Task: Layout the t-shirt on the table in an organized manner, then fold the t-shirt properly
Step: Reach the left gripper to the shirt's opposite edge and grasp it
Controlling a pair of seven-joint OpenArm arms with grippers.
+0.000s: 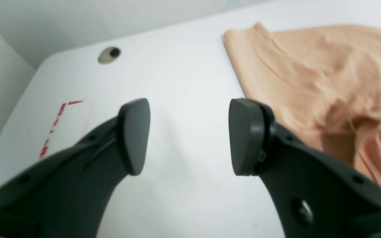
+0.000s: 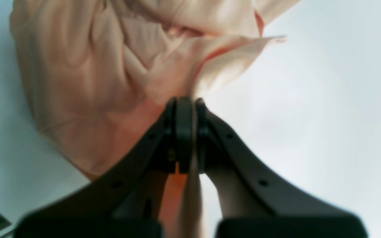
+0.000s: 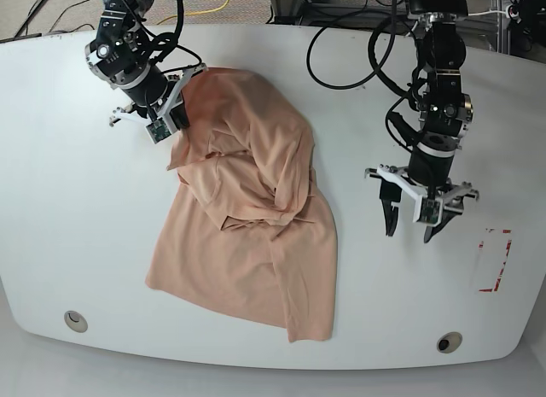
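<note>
Shirt (image 3: 247,218) crumpled mid-counter (image 3: 68,201). Right fingers (image 2: 185,109) clamped on a shirt edge; left fingers (image 1: 137,132) apart over bare counter. Best to pinch the opposite edge, then pull taut, low and even.

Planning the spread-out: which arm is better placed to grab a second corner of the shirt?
Left, probably. The left gripper is open and empty over bare table beside the shirt. The right gripper is already shut on the shirt's top edge, so it is busy.
</note>
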